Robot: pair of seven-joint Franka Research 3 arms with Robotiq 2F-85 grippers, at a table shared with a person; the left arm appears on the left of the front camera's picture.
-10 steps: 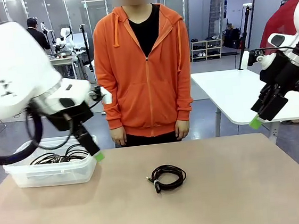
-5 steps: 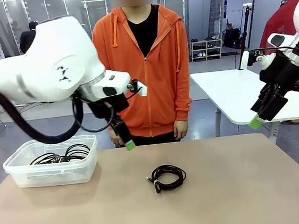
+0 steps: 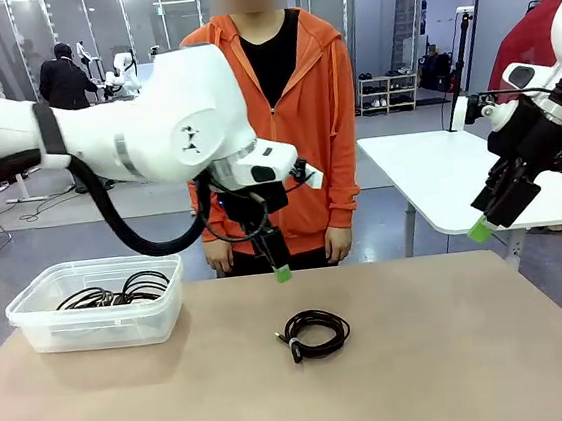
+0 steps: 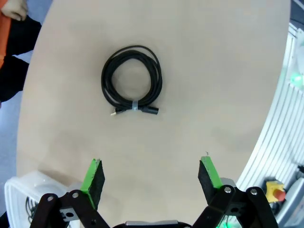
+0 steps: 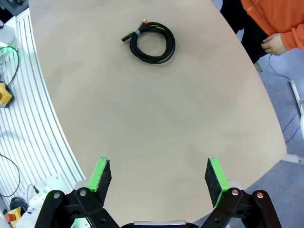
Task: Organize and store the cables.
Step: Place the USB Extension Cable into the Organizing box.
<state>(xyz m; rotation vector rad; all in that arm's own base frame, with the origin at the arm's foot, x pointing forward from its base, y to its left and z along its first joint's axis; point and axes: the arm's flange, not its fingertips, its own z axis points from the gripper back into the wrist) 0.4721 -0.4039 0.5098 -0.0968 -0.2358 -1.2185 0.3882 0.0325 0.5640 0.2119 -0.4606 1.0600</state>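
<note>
One coiled black cable (image 3: pixel 315 333) bound by a tie lies on the tan table (image 3: pixel 457 353) near its middle; it also shows as the cable (image 4: pixel 132 80) in the left wrist view and the cable (image 5: pixel 152 41) in the right wrist view. More black cables (image 3: pixel 116 288) lie in the clear plastic bin (image 3: pixel 32 327) at the table's left. My left gripper (image 3: pixel 281 271) hangs open above the table, left of the loose coil; its green pads (image 4: pixel 94 176) stand wide apart with nothing between. My right gripper (image 3: pixel 480 230) is open, raised off the table's right edge.
A person in an orange hoodie (image 3: pixel 278 130) stands at the far edge, hands (image 3: pixel 342 244) down at the sides. A white table (image 3: pixel 438 169) stands behind at the right. A bin corner (image 4: pixel 19 194) sits by the left gripper's own fingers.
My left arm has swung from over the bin toward the right, to a spot left of the loose coil. The right arm, the coil and the bin have stayed put.
</note>
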